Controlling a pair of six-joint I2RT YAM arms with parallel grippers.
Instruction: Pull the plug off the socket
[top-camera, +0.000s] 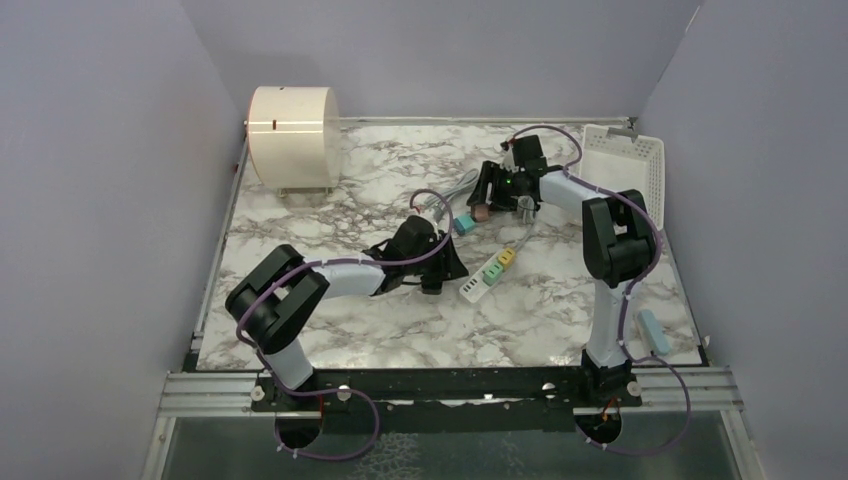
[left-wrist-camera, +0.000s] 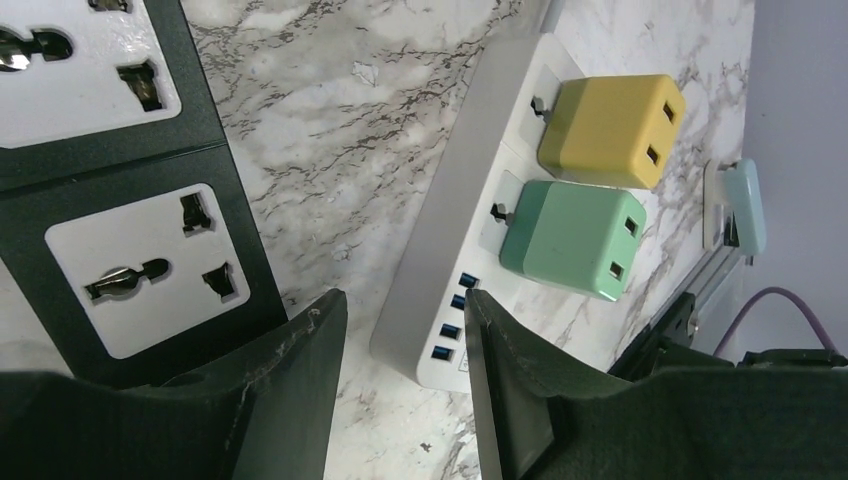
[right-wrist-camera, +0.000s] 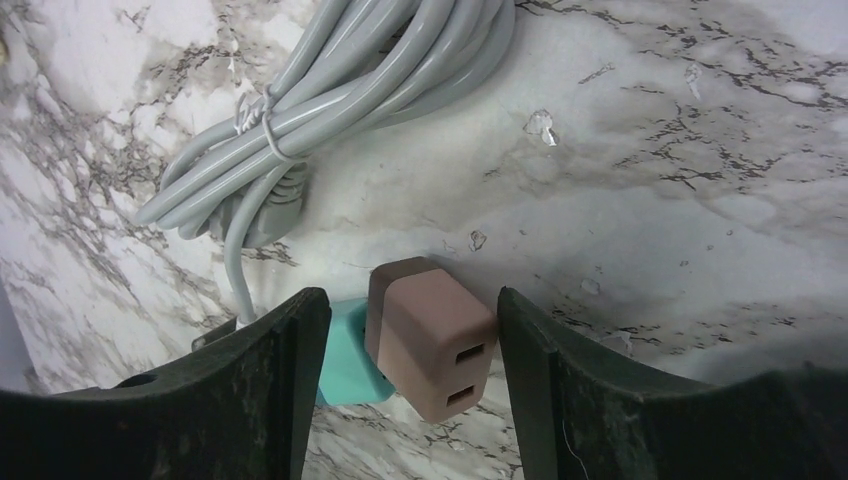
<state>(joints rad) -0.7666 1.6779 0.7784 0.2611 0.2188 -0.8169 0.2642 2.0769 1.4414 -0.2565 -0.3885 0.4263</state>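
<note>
No text, brand or number is legible on the socket strip (left-wrist-camera: 440, 250), yellow plug (left-wrist-camera: 610, 130) or green plug (left-wrist-camera: 572, 238).

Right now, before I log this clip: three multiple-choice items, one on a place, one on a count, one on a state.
1. Where is the brown plug? A in the white power strip; B on the table, between the fingers of the right tool; C lifted by the left tool.
2. Plugs in the white power strip? A one; B four; C two.
3. The left tool is: A open, empty; B shut on a plug; C shut on a cable.
1B: it lies beside the teal plug, a finger on either side. 2C: yellow plug and green plug. 3A: it gapes with nothing inside.
</note>
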